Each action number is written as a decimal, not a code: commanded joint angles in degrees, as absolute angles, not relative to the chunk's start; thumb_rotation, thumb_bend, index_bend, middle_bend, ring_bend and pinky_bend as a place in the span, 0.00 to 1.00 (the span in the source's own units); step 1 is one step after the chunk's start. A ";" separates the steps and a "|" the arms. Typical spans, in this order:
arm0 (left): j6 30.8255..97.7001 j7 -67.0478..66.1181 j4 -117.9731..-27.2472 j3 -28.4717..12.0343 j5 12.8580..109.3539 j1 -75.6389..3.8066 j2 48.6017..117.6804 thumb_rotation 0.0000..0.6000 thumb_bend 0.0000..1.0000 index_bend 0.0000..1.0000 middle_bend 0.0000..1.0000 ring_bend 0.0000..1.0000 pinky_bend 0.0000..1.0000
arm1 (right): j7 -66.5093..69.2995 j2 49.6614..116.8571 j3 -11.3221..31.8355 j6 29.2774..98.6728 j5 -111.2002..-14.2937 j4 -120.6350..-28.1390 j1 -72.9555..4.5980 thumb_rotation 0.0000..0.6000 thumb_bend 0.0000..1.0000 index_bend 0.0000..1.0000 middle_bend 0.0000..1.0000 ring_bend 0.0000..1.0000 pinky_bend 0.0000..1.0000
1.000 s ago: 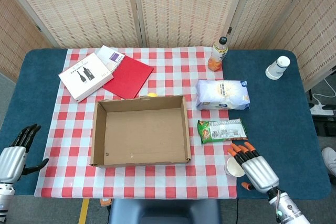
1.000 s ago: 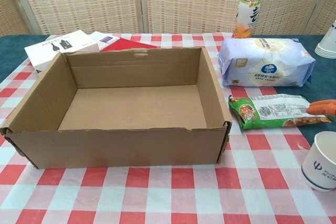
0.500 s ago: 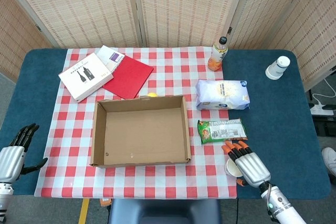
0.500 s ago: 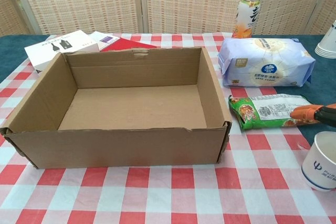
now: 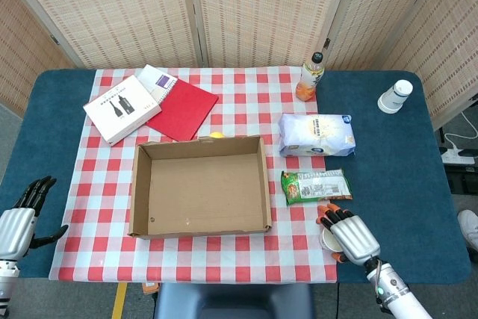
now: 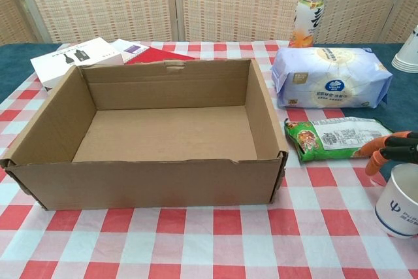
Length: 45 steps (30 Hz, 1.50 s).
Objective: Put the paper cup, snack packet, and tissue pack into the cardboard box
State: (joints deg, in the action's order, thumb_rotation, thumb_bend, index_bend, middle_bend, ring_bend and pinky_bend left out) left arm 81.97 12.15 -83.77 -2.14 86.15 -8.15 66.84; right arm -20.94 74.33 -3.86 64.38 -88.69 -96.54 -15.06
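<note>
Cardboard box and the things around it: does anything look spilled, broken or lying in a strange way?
Nothing is spilled or broken. The cardboard box sits upright and empty; its near wall has small nicks. The paper cup stands upright, and the snack packet and tissue pack lie flat.

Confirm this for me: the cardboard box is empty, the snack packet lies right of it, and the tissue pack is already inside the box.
Not quite. The tissue pack is not inside; it lies on the tablecloth beyond the snack packet, right of the cardboard box, as the head view shows. The box is empty.
</note>
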 commanded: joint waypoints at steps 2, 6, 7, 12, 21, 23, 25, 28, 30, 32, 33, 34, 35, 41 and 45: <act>81.89 12.20 -83.74 -2.14 86.09 -8.16 66.83 1.00 0.21 0.03 0.01 0.00 0.23 | -20.56 74.83 -3.96 64.90 -89.24 -95.93 -15.13 1.00 0.00 0.35 0.18 0.17 0.38; 81.80 12.20 -83.71 -2.09 86.14 -8.20 66.85 1.00 0.21 0.03 0.01 0.00 0.23 | -20.34 75.38 -3.96 65.61 -89.69 -95.27 -15.11 1.00 0.01 0.41 0.23 0.23 0.44; 81.78 12.20 -83.69 -2.09 86.15 -8.21 66.87 1.00 0.21 0.03 0.01 0.00 0.23 | -20.26 75.52 -3.96 65.80 -89.82 -95.09 -15.09 1.00 0.01 0.43 0.24 0.25 0.46; 81.77 12.30 -83.72 -2.12 86.11 -8.21 66.85 1.00 0.21 0.03 0.01 0.00 0.23 | -19.61 76.35 -3.95 66.43 -90.19 -93.90 -15.11 1.00 0.04 0.50 0.29 0.31 0.52; 81.64 12.96 -83.56 -2.14 86.06 -8.25 66.72 1.00 0.21 0.03 0.01 0.00 0.23 | -19.17 77.24 -3.85 66.79 -90.13 -92.60 -15.29 1.00 0.09 0.57 0.33 0.35 0.56; 81.63 13.09 -83.51 -2.14 86.06 -8.25 66.69 1.00 0.21 0.03 0.01 0.00 0.23 | -18.97 77.18 -3.77 67.07 -90.24 -92.76 -15.33 1.00 0.10 0.58 0.34 0.36 0.58; 81.60 13.14 -83.49 -2.15 86.05 -8.27 66.69 1.00 0.21 0.03 0.01 0.00 0.23 | -18.70 77.02 -3.69 67.48 -90.54 -92.85 -15.37 1.00 0.10 0.60 0.35 0.37 0.59; 81.49 13.10 -83.46 -2.13 86.04 -8.31 66.73 1.00 0.21 0.03 0.01 0.00 0.23 | -18.25 76.61 -3.56 68.18 -90.81 -92.87 -15.31 1.00 0.12 0.63 0.37 0.39 0.61; 81.46 13.05 -83.44 -2.10 86.06 -8.32 66.75 1.00 0.21 0.03 0.01 0.00 0.23 | -18.12 76.20 -3.44 68.52 -90.68 -92.93 -15.23 1.00 0.12 0.63 0.37 0.39 0.61; 81.43 12.99 -83.43 -2.11 86.01 -8.32 66.78 1.00 0.21 0.03 0.01 0.00 0.23 | -17.71 75.37 -3.26 68.93 -90.53 -93.59 -15.17 1.00 0.13 0.63 0.37 0.39 0.61; 81.41 12.99 -83.43 -2.12 85.98 -8.33 66.78 1.00 0.21 0.03 0.01 0.00 0.23 | -17.44 74.85 -3.13 69.24 -90.60 -94.05 -15.16 1.00 0.13 0.63 0.37 0.39 0.62; 81.38 12.97 -83.42 -2.11 85.98 -8.33 66.80 1.00 0.21 0.03 0.01 0.00 0.23 | -17.21 73.99 -2.89 69.76 -90.76 -94.79 -15.17 1.00 0.13 0.64 0.38 0.40 0.62; 81.36 12.94 -83.41 -2.09 85.98 -8.34 66.81 1.00 0.21 0.03 0.01 0.00 0.23 | -17.28 73.23 -2.66 70.26 -90.95 -95.43 -15.18 1.00 0.13 0.64 0.38 0.40 0.63; 81.22 12.78 -83.46 -2.07 85.95 -8.40 66.85 1.00 0.21 0.03 0.01 0.00 0.23 | -21.43 66.81 -0.08 74.33 -92.33 -102.32 -15.30 1.00 0.15 0.66 0.39 0.42 0.65; 81.12 12.86 -83.45 -2.06 85.91 -8.42 66.83 1.00 0.21 0.03 0.01 0.00 0.23 | -25.21 61.77 3.10 75.23 -91.70 -108.91 -16.58 1.00 0.16 0.67 0.40 0.42 0.65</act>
